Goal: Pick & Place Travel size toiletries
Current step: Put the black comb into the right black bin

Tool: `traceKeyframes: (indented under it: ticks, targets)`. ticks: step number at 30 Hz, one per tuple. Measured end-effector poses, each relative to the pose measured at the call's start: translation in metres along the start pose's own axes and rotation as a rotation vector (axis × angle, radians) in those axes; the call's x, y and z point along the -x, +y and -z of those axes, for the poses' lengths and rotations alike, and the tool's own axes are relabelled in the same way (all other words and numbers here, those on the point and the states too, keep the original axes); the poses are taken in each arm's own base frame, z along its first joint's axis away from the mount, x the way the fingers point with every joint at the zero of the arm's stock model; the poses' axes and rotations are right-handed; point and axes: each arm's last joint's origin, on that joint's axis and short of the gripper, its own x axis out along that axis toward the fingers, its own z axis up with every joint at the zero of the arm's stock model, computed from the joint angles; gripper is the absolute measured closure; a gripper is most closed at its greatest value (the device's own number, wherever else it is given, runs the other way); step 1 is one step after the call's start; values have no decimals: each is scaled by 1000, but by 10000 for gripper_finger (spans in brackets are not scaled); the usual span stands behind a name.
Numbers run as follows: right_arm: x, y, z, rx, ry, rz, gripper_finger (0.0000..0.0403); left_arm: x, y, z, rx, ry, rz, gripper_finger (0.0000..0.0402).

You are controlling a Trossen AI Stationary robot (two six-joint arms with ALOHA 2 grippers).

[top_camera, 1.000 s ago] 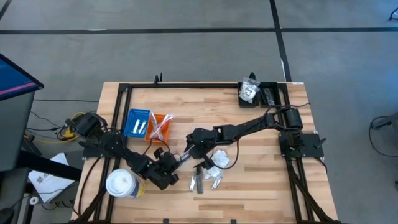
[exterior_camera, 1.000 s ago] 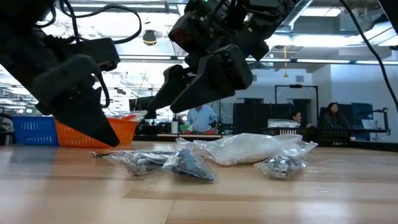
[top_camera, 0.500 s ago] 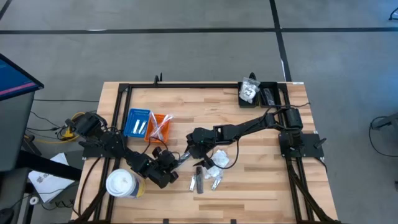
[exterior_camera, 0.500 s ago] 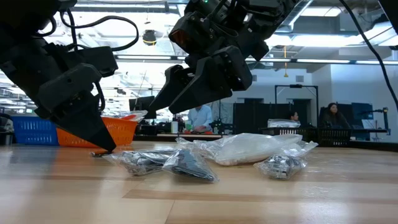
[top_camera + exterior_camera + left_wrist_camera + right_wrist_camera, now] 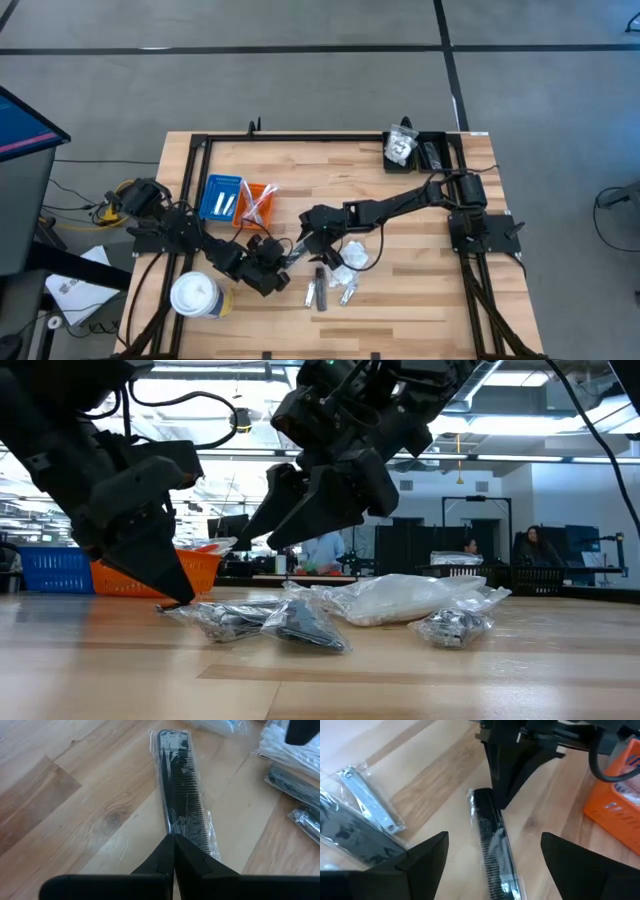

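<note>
Left claw [image 5: 173, 842], fingers pressed together, touches the end of a black plastic comb in a clear crinkly sleeve [image 5: 182, 790] lying flat on the wooden bench [image 5: 65, 795]. Right claw [image 5: 492, 852] hangs spread over the comb's other end, narrower than a second ago. Beyond lie more clear packets [image 5: 400, 600], then an orange ribbed tray [image 5: 256, 204]. No writing is legible.

- The comb [image 5: 182, 795], in its clear wrap, has its near end hidden under the closed left gripper [image 5: 173, 851].
- Beyond the right gripper [image 5: 492, 852], that comb runs off the frame edge.
- Packets [image 5: 335, 275] under the right gripper are too small to identify from above.
</note>
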Motion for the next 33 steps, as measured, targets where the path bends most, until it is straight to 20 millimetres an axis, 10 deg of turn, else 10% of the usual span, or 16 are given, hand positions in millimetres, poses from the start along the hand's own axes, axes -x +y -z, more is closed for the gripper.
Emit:
traceKeyframes:
  ticks: [33]
  targets:
    - [-2,4,11,74,52,58,92,-3,5,0,96,58,-29,402]
